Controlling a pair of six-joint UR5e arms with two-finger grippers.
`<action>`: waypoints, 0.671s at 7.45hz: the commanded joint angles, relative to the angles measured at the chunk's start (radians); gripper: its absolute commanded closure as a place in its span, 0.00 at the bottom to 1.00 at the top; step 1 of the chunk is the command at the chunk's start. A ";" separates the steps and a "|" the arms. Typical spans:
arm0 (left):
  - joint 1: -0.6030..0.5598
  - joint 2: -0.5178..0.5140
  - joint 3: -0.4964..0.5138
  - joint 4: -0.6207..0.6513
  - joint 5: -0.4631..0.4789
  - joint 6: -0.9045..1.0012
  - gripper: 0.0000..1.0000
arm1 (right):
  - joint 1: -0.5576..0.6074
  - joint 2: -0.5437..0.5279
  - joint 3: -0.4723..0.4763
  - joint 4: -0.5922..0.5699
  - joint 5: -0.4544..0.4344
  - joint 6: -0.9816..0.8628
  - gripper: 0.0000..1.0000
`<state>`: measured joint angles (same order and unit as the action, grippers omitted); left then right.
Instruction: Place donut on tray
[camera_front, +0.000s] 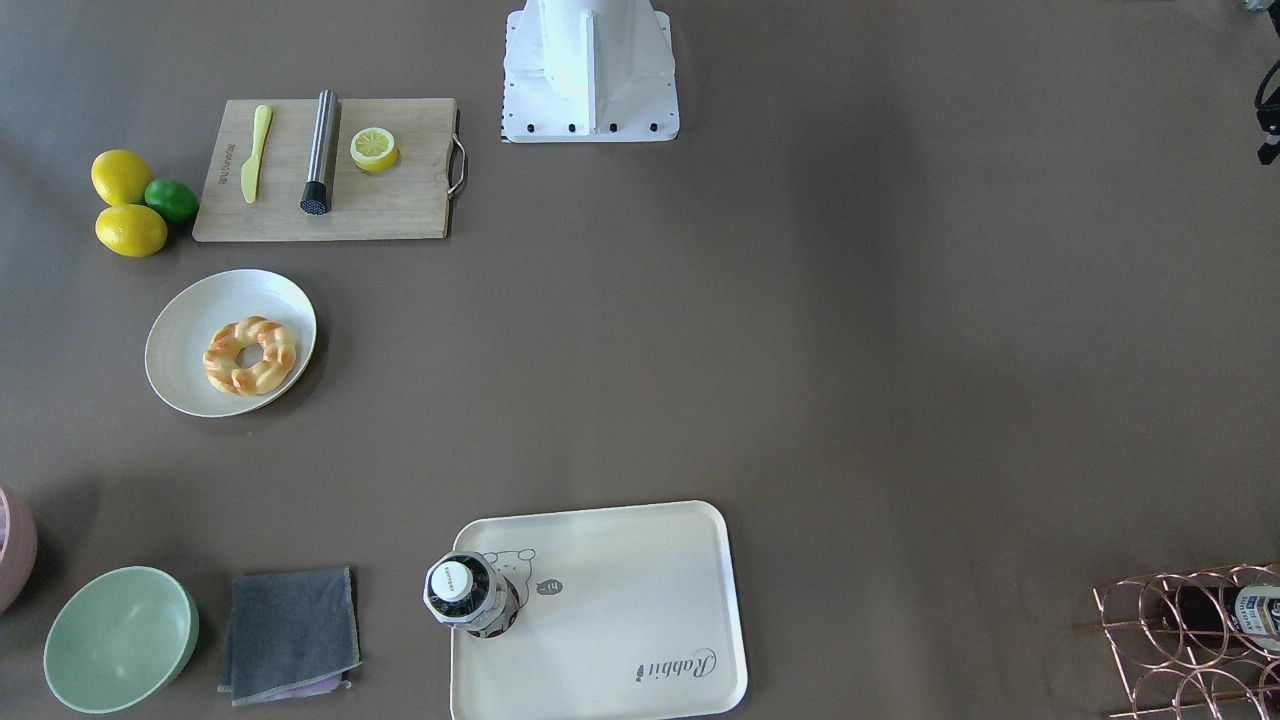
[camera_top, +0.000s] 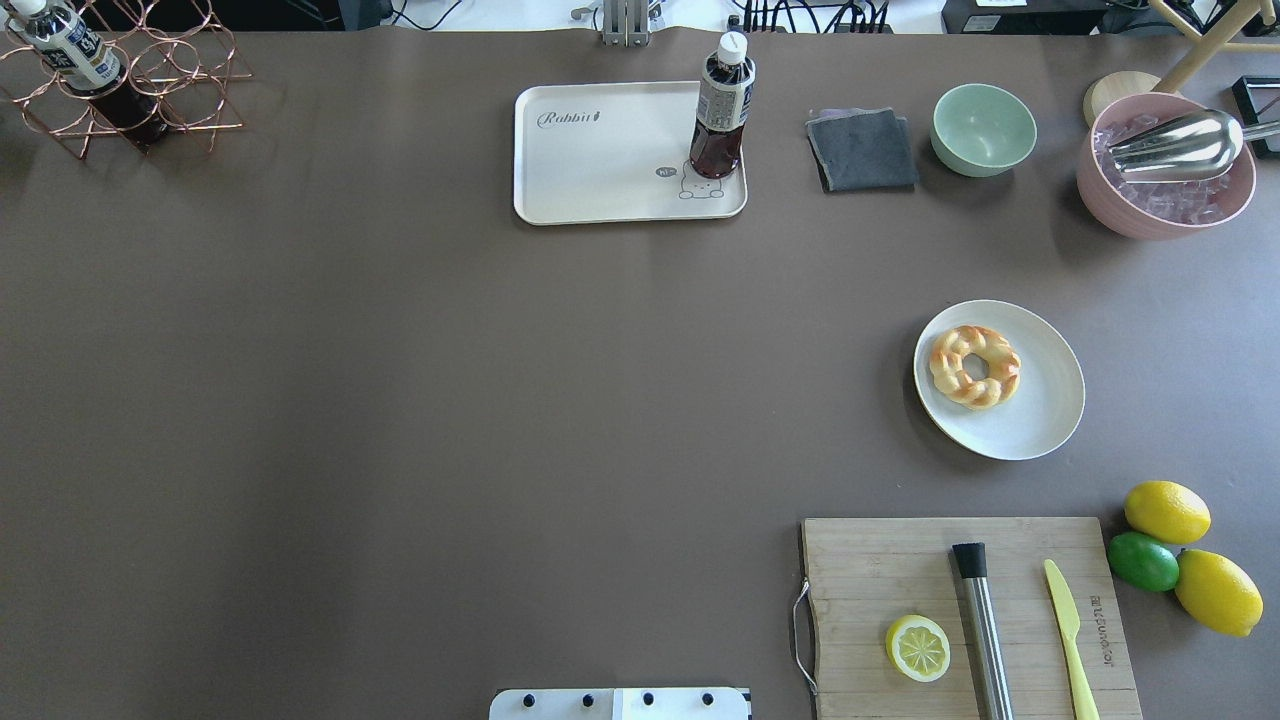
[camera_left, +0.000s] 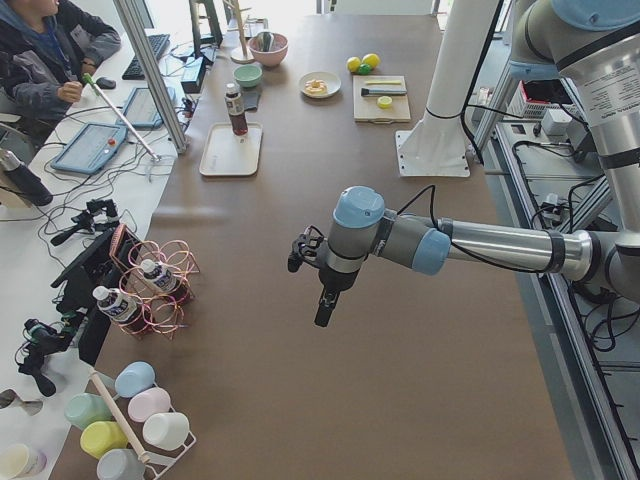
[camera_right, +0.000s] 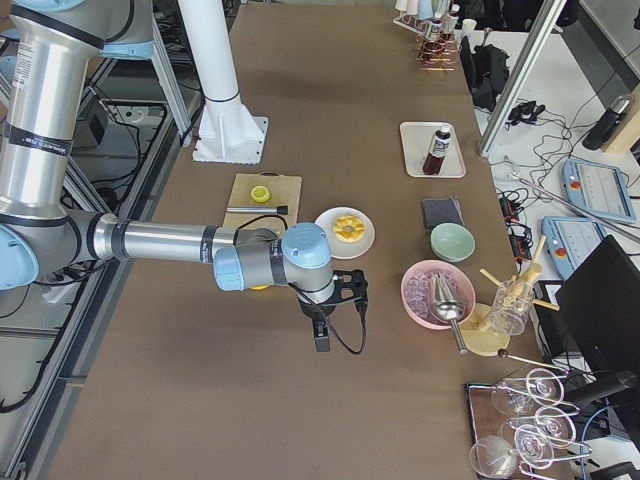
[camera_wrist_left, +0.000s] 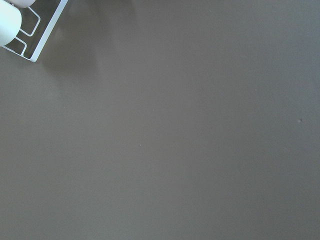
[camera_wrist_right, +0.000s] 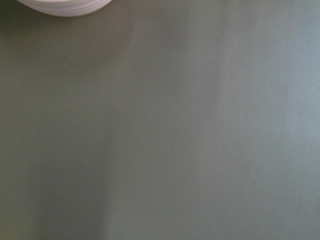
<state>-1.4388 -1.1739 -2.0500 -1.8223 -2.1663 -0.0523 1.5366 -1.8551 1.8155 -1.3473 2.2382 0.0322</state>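
Observation:
The donut (camera_top: 975, 366), a twisted golden ring, lies on a round white plate (camera_top: 1040, 410) on the table's right side; it also shows in the front-facing view (camera_front: 250, 355). The cream tray (camera_top: 600, 160) with "Rabbit" script sits at the far middle edge, with a dark drink bottle (camera_top: 722, 110) standing on its right corner. My left gripper (camera_left: 325, 305) hangs over bare table far from both; I cannot tell whether it is open. My right gripper (camera_right: 322, 335) hangs over the table beyond the plate, and I cannot tell its state either. Both wrist views show mostly tabletop.
A wooden cutting board (camera_top: 900, 570) with a lemon half (camera_top: 918, 647), steel muddler and yellow knife lies near right. Two lemons and a lime (camera_top: 1143, 561) sit beside it. A grey cloth (camera_top: 862, 150), green bowl (camera_top: 984, 128), pink ice bucket (camera_top: 1165, 165) and copper bottle rack (camera_top: 120, 80) line the far edge.

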 joint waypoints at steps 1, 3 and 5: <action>-0.002 -0.001 0.005 -0.029 0.046 -0.003 0.02 | -0.001 -0.001 0.007 0.002 0.003 0.000 0.00; -0.002 0.000 0.002 -0.034 0.046 -0.001 0.02 | -0.006 0.005 0.008 0.000 0.007 0.002 0.00; -0.002 -0.001 -0.002 -0.034 0.040 -0.001 0.02 | -0.006 0.008 0.004 0.000 0.023 0.002 0.00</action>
<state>-1.4403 -1.1740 -2.0499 -1.8549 -2.1221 -0.0538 1.5319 -1.8509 1.8232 -1.3468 2.2529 0.0336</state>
